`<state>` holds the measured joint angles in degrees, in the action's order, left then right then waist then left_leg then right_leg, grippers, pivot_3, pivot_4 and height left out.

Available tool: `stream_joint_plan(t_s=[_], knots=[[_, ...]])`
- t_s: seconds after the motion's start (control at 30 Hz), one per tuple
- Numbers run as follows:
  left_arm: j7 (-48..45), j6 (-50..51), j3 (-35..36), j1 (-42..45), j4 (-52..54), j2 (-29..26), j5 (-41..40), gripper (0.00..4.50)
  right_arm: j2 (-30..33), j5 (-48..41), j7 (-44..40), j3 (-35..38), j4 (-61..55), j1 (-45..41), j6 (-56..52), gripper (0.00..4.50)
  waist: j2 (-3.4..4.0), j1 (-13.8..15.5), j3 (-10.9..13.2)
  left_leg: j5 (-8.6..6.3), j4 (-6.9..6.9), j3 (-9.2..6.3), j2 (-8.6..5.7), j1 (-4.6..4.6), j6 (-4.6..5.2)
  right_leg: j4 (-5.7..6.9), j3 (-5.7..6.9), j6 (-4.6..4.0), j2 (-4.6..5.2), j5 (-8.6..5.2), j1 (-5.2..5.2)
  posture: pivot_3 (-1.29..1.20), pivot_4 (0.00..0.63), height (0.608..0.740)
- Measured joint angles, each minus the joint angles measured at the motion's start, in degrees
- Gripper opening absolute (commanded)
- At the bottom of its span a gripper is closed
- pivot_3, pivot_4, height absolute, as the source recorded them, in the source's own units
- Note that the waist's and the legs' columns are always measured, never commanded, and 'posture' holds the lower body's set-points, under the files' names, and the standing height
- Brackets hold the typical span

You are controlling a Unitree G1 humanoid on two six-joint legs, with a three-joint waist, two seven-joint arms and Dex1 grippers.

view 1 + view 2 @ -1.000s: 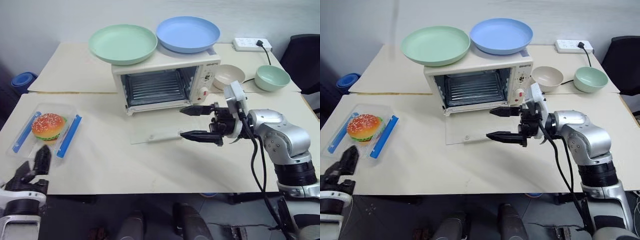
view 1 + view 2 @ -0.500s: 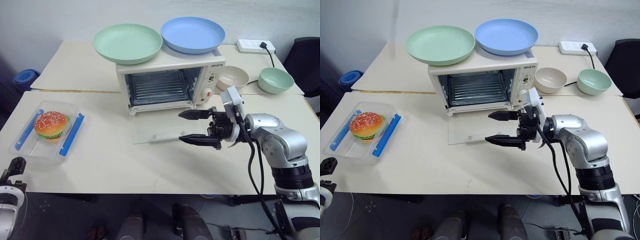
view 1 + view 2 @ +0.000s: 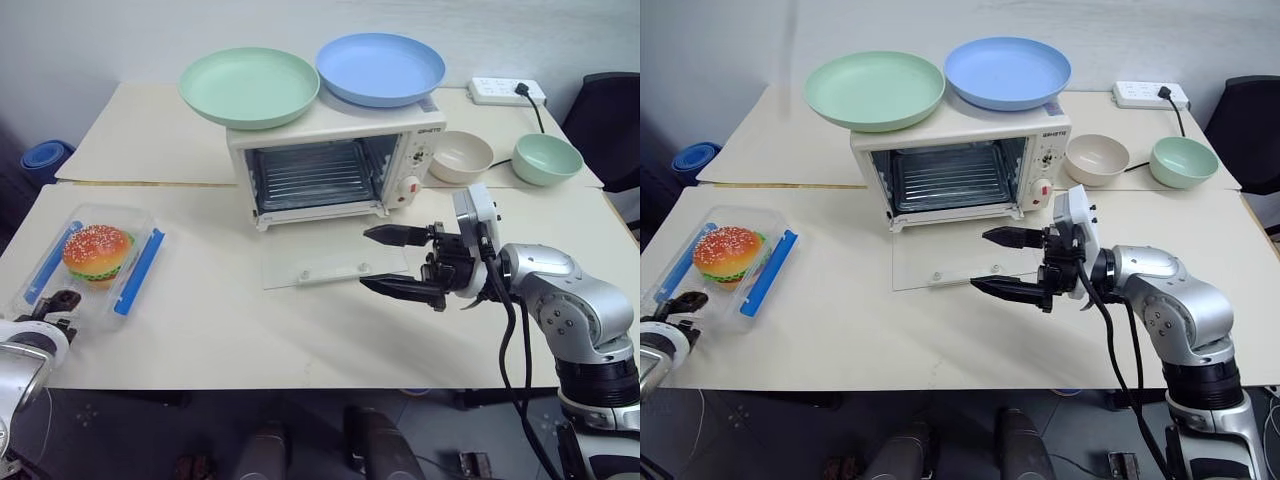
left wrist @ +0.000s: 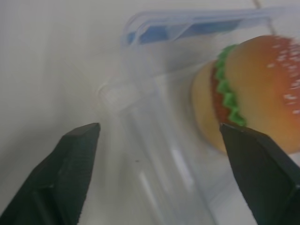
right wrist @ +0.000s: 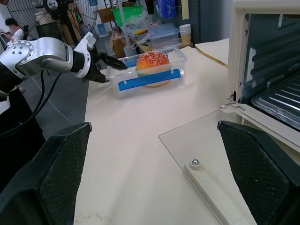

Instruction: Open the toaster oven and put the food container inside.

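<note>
**Oven door down, both grippers spread, container off to the left**

The right gripper [image 3: 402, 262] hovers just in front of the oven [image 3: 335, 155], over the right edge of its lowered glass door [image 3: 320, 266]. Its two black fingers [image 3: 398, 235] are spread wide, pointing left, with nothing between them. The door lies flat on the table [image 3: 250, 330], its white bar handle at the near edge; the oven's wire rack shows inside the open cavity.

The left gripper [image 3: 680, 303] sits at the near left table edge, far left of the oven, right at the near corner of the container [image 3: 88, 262]. In the left wrist view its fingers [image 4: 65, 173] stand apart on either side of the container's clear corner wall; whether they touch it cannot be told. The container rests on the table, well left of the oven, holding the burger [image 3: 96, 251] between two blue clips.

A green plate [image 3: 248, 87] and a blue plate [image 3: 380, 68] lie on top of the oven. Right of the oven stand a beige bowl [image 3: 459, 155] and a green bowl [image 3: 545, 157], with a power strip [image 3: 504, 90] behind them.
</note>
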<state>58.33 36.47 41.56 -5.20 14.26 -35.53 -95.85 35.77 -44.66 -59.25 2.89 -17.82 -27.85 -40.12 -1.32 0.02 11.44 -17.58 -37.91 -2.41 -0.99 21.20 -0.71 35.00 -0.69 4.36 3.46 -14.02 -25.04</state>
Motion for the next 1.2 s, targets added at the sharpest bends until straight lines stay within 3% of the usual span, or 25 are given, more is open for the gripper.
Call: stream_joint_plan(t_s=[0.23, 0.37, 0.53, 0.67, 0.83, 1.0, 1.2], knots=[[3.9, 0.9, 0.0, 3.3, -4.3, -3.6, -0.7, 1.15, 0.1, -0.8, 1.2, 0.1, -0.1, 0.0, 0.0, 4.5, 0.0, -0.1, 0.0, 0.0, 0.01, 0.02, -0.01, -0.02, -0.02, 0.0, 0.01, -0.01, 0.0, 0.0, 0.0, 0.0, 0.15, 0.74], [2.7, 3.3, -0.3, 4.7, -7.2, -6.3, -0.7, 0.2, 0.7, -1.2, 1.2, 0.2, -0.2, 0.0, -0.1, 4.5, 0.0, -0.1, 0.0, 0.01, 0.02, 0.01, -0.01, -0.02, -0.04, 0.0, 0.06, -0.02, -0.01, -0.01, 0.0, 0.0, 0.15, 0.74], [-4.8, 10.1, -2.6, 5.3, -12.5, -13.8, 1.0, 0.13, 2.3, -2.6, 1.4, 1.7, -0.2, 0.0, -1.7, 4.5, 0.0, -0.1, 0.0, 0.02, 0.06, -0.02, -0.01, -0.02, -0.05, -0.01, 0.2, -0.07, -0.02, -0.03, -0.01, 0.0, 0.15, 0.74], [-18.8, 17.6, -6.0, 7.8, -17.0, -21.5, 5.4, 0.13, 3.5, -3.9, 2.2, 2.8, -0.4, 0.4, -3.6, 4.5, 0.0, -0.1, 0.0, 0.02, 0.17, 0.02, -0.04, 0.01, -0.05, -0.09, 0.29, -0.16, 0.01, -0.09, -0.07, 0.0, 0.15, 0.74], [-34.3, 24.2, -9.1, 13.0, -17.2, -26.8, 8.9, 0.13, 3.9, -3.0, 3.0, 3.2, -1.3, 2.7, -2.4, 4.5, 0.0, -0.1, 0.0, 0.04, 0.58, 0.05, -0.07, 0.07, -0.06, -0.28, 0.2, -0.13, 0.08, -0.07, -0.24, 0.0, 0.15, 0.74], [-41.4, 29.6, -15.7, 20.7, -14.8, -27.2, 10.6, 0.13, 4.2, -2.5, 3.9, 4.5, -2.4, 5.9, -2.2, 4.5, 0.0, 0.0, 0.0, 0.09, 0.81, -0.07, -0.02, 0.27, -0.18, -0.38, 0.11, -0.14, 0.05, -0.08, -0.47, 0.0, 0.15, 0.74], [-34.9, 33.5, -27.0, 36.4, -14.2, -15.6, 11.5, 0.13, 6.1, -2.5, 4.6, 8.2, -3.9, 9.5, -1.8, 4.5, 0.02, 0.6, 0.1, 0.16, 0.66, -0.09, -0.14, 0.29, -0.17, -0.28, 0.12, 0.03, 0.08, 0.02, -0.42, 0.0, 0.15, 0.74]])
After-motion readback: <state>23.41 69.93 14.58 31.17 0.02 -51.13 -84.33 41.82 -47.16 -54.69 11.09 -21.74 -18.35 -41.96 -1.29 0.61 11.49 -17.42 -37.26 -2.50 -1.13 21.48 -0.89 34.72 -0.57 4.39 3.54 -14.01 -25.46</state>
